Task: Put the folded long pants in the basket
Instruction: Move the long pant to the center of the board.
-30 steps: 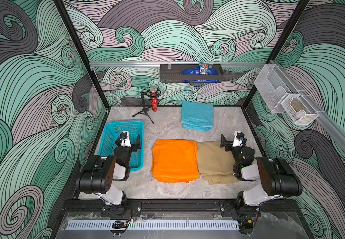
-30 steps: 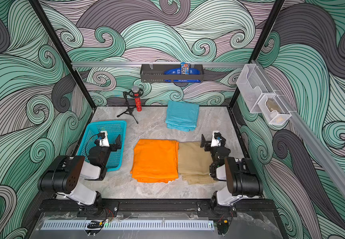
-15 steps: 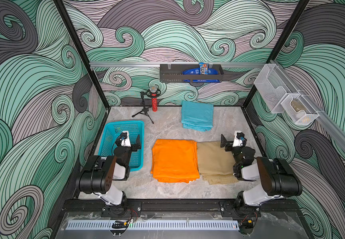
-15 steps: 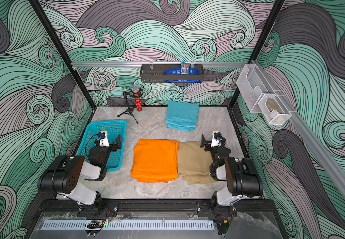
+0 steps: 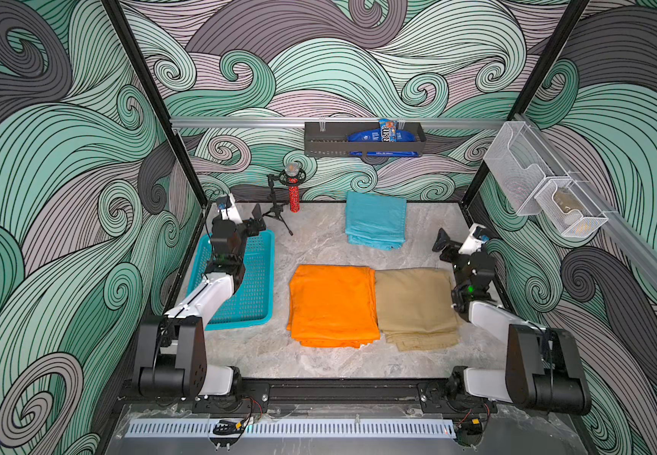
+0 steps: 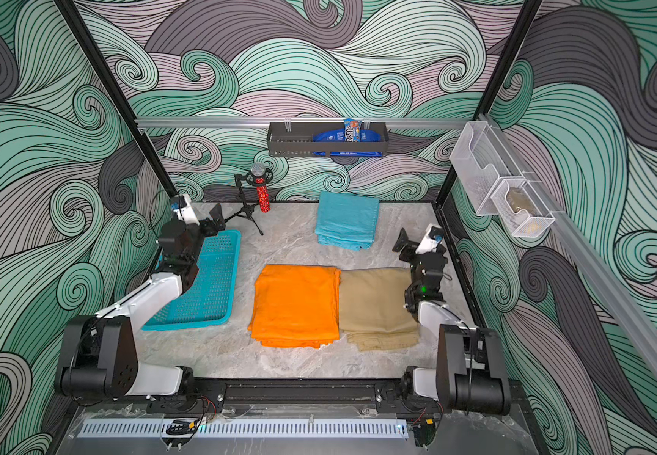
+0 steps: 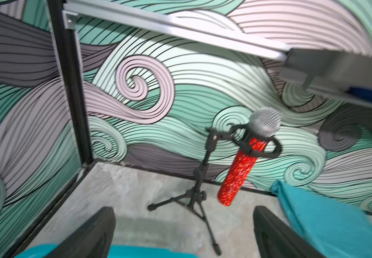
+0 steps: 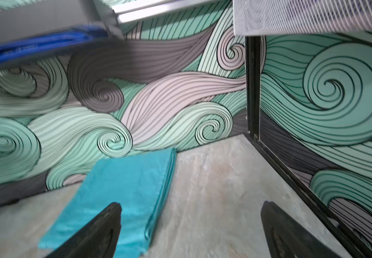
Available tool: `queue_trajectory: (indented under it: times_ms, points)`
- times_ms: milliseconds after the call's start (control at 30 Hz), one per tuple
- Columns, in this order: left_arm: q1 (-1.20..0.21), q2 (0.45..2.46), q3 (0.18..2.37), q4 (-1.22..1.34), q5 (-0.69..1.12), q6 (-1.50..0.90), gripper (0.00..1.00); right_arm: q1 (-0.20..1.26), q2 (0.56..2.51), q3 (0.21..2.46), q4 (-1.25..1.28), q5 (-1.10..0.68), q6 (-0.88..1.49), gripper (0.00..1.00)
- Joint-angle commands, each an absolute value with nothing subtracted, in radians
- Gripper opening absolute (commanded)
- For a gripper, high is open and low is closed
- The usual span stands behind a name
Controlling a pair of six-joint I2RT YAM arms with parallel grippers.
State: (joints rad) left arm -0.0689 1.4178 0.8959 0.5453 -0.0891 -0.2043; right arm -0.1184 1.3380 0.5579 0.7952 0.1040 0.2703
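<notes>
We find both arms (image 5: 492,319) built alike. The left gripper (image 7: 182,210) and the right gripper (image 8: 191,204) carry matte black wedge-shaped fingers (image 7: 91,234). Just behind each we see a small white camera housing (image 5: 229,210) with a blue spot (image 5: 222,204), then a blocky black wrist (image 5: 226,244), the right one showing a green light (image 5: 470,290). Farther back comes a smooth white link (image 5: 208,295), then a boxy black shoulder housing (image 5: 177,354) looped with thin black cable (image 5: 157,350); red wires (image 5: 256,405) trail at the end farthest from the fingers.

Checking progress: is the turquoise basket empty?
Empty where visible: the basket shows bare perforated floor, the left arm hiding part. Orange pants, khaki pants and teal pants lie outside it.
</notes>
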Motion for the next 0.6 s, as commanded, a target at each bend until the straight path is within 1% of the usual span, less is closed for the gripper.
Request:
queue_trajectory:
  times_ms: [0, 33, 100, 133, 200, 300, 367, 567]
  points:
    - [-0.161, 1.473, 1.000, 0.232, -0.050, -0.295, 0.99, -0.128, 1.386, 0.685, 0.515, -0.013, 0.412, 1.00]
    - [-0.192, 1.483, 1.022, 0.210, -0.037, -0.322, 0.98, -0.128, 1.421, 0.736, 0.495, -0.070, 0.429, 0.97]
    - [-0.252, 1.500, 1.035, 0.198, -0.001, -0.391, 0.98, -0.128, 1.504, 0.855, 0.410, -0.128, 0.480, 0.92]
    - [-0.283, 1.510, 1.029, 0.208, 0.028, -0.436, 0.99, -0.129, 1.558, 0.933, 0.358, -0.163, 0.493, 0.88]
    - [-0.338, 1.533, 1.007, 0.239, 0.059, -0.514, 0.98, -0.127, 1.656, 1.036, 0.291, -0.211, 0.513, 0.84]
    - [-0.413, 1.580, 0.973, 0.323, 0.087, -0.579, 0.99, -0.124, 1.809, 1.181, 0.191, -0.272, 0.523, 0.81]
    - [-0.449, 1.632, 1.003, 0.327, 0.100, -0.586, 0.99, -0.123, 1.909, 1.273, 0.130, -0.309, 0.526, 0.77]
    - [-0.477, 1.737, 1.102, 0.277, 0.180, -0.618, 0.98, -0.097, 2.105, 1.427, 0.049, -0.354, 0.540, 0.76]
